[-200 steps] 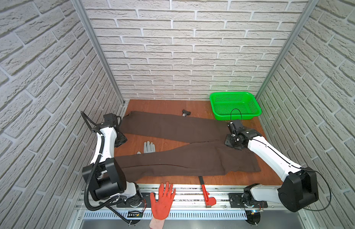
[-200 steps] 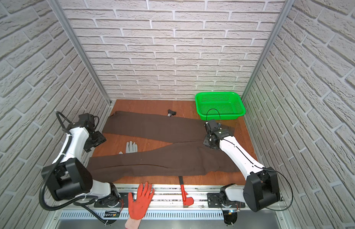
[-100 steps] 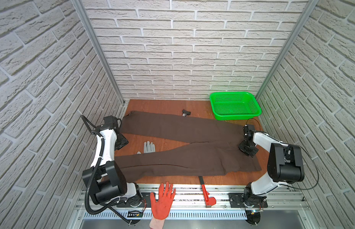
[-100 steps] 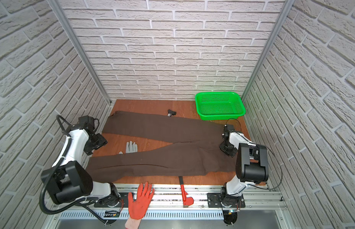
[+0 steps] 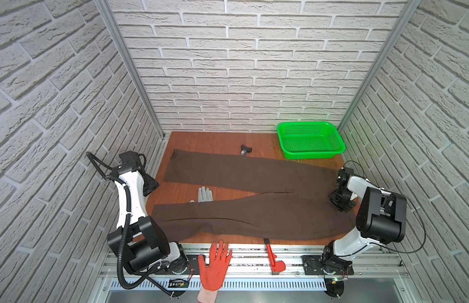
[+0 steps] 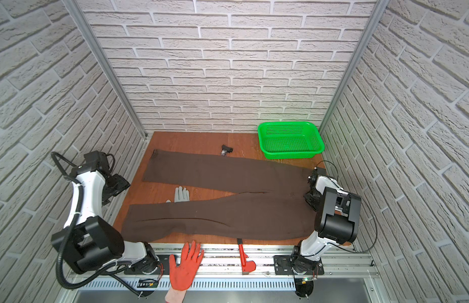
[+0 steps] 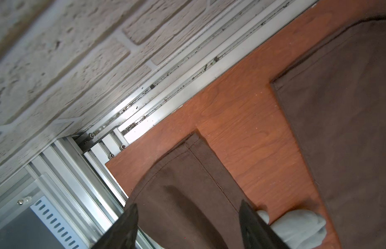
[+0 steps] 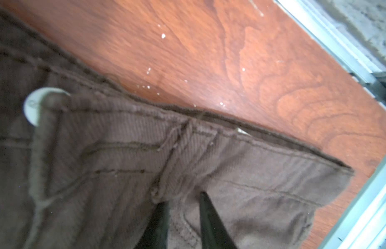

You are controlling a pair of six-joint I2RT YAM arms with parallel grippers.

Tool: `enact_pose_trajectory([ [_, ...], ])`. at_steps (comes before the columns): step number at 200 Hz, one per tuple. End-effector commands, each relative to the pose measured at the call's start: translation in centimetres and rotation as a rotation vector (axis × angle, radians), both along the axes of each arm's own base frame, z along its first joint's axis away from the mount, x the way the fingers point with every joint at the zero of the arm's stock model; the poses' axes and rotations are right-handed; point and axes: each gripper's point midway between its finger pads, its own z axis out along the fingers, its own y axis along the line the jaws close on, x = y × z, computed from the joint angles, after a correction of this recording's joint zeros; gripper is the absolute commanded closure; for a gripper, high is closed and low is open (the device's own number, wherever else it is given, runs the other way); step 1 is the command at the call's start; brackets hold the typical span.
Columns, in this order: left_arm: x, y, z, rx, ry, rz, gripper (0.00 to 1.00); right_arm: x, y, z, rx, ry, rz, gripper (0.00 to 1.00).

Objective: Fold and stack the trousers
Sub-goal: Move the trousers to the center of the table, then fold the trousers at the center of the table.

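Observation:
The dark brown trousers (image 5: 254,217) lie flat across the wooden table in both top views (image 6: 228,215), waist at the right and two legs reaching left. My left gripper (image 5: 149,185) hangs at the table's left edge between the two hems. In the left wrist view it (image 7: 188,204) is wide open above the near leg's hem (image 7: 187,183), holding nothing. My right gripper (image 5: 342,200) is at the waistband by the right edge. In the right wrist view its jaws (image 8: 183,198) stand a little apart over the waistband cloth (image 8: 123,151), near a white button (image 8: 36,105).
A green basket (image 5: 310,140) stands at the back right. A grey glove (image 5: 205,194) lies between the legs. A small black object (image 5: 246,150) sits behind the far leg. An orange glove (image 5: 213,265) and a red tool (image 5: 274,258) lie on the front rail. Brick walls close in on both sides.
My right arm has drawn back from the middle of the waist to the right edge, and its jaws have parted slightly. The left gripper has barely shifted. The trousers have shifted a little to the right.

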Motion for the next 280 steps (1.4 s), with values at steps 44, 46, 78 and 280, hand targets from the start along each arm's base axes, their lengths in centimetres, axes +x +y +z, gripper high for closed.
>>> enact_pose_trajectory([
  [44, 3.6, -1.7, 0.1, -0.041, -0.084, -0.123, 0.24, 4.6, 3.8, 9.4, -0.050, -0.206, 0.264, 0.56],
  [46, 3.8, -1.7, 0.2, -0.042, -0.092, -0.128, 0.24, 4.9, 3.9, 9.7, -0.052, -0.216, 0.271, 0.56],
  [78, 7.9, -3.0, 1.0, -0.082, -0.199, -0.219, 0.24, 9.1, 4.7, 12.3, -0.041, -0.379, 0.367, 0.53],
  [280, 20.1, -7.0, 1.9, -0.058, -0.391, -0.416, 0.03, 23.9, -6.8, 4.6, -0.136, -0.546, 0.302, 0.54],
])
